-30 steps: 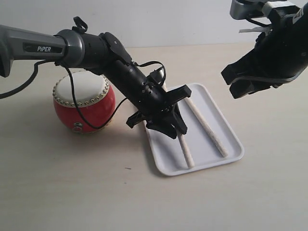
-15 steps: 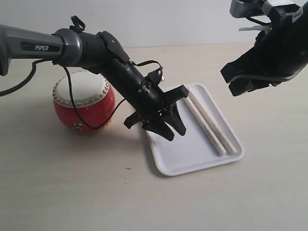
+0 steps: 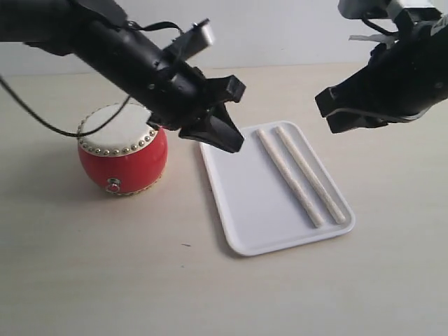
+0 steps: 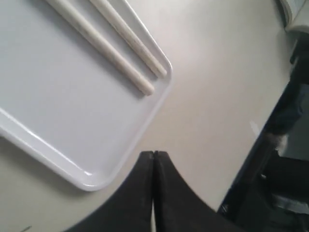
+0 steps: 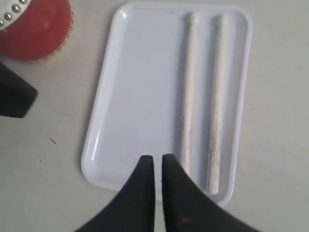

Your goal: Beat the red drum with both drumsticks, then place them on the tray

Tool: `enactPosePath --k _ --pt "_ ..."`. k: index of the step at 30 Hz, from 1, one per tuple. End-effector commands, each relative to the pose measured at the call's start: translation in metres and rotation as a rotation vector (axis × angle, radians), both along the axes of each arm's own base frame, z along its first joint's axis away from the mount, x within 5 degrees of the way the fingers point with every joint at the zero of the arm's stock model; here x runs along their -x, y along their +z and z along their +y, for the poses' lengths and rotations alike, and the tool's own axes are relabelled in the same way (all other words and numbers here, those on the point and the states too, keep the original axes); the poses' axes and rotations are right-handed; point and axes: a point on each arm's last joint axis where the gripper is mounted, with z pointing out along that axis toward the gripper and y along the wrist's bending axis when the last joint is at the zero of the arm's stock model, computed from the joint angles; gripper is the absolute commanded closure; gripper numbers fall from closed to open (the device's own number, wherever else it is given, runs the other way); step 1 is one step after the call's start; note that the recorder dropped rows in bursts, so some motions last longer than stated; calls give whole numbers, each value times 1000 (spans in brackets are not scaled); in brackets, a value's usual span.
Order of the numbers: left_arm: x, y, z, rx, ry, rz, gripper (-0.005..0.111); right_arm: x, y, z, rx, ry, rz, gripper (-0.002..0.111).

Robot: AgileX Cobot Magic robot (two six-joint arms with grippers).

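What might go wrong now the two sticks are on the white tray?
The left gripper hangs close to the rounded red drum with a cream top; a careless swing might knock it rolling. The two thin pale wooden drumsticks lie near one long rim of the flat white plastic tray; a bump might roll them over that low rim.

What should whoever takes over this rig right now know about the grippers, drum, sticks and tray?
Left gripper: shut, empty, raised by the drum-side edge of the tray.
Right gripper: virtually shut, empty, raised off the tray.
Drumsticks: both lying side by side in the tray, on the side away from the red drum.
Done: sticks placed. Left: nothing visible; the beating cannot be checked from here.
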Motion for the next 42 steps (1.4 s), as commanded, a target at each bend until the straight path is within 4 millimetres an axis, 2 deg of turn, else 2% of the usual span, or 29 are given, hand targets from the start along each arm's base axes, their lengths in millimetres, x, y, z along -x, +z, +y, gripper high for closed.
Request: enactPosePath --k 1,4,10,13,18,25,36,40,42 --pt "49 33 39 35 121 -290 107 28 10 -13 -37 -25 -170 108" --pt "89 59 75 67 222 -495 107 53 17 -24 -49 -21 -283 108" --pt "150 79 131 152 409 -768 107 88 12 -40 -88 -63 -425 108" --pt "174 85 147 207 434 -838 107 97 13 -43 -97 -65 -450 108" --pt "200 99 162 290 443 -923 107 101 16 -44 -114 -68 -461 108" --pt "217 110 172 350 457 -988 107 101 16 -44 -114 -68 -461 108" --pt "218 110 172 352 456 -993 107 101 16 -44 -114 -68 -461 108" --pt "217 106 173 226 348 -1136 107 101 16 -44 -114 -68 -461 108" --pt "217 93 177 155 331 -1166 107 101 16 -44 -114 -68 -461 108"
